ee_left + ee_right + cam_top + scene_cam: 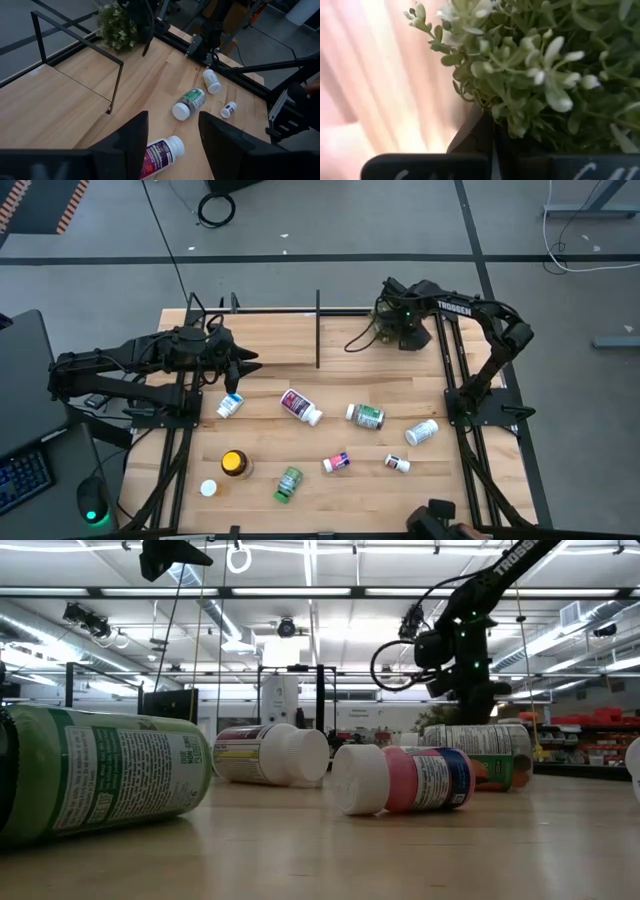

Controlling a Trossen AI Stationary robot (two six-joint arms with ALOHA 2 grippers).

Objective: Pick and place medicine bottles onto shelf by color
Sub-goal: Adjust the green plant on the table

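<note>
Several medicine bottles lie on their sides on the plank table: a blue-labelled one (231, 405), a magenta-labelled one (300, 406), a green-labelled one (365, 416), a white one (421, 431) and a green one (289, 484). An amber one (236, 464) stands on its base. The shelf (280, 340), a pale board framed by black rods, sits at the far edge. My left gripper (173, 120) hangs open above the table's left side, by the shelf's front edge, holding nothing. My right gripper (493, 145) is shut, pointing down into a small green potted plant (545, 75) at the far right. My right gripper comes at the plant from above, its shut fingertips (480, 137) in among the leaves (520, 120). Whether a sprig is caught between them I cannot tell; the foliage hides the tips.
Two small bottles (336, 463) (398, 464) and a loose white cap (208, 488) lie near the front. Black upright posts (318, 330) of the shelf stand at the far middle. Bare planks lie between the shelf and the row of bottles.
</note>
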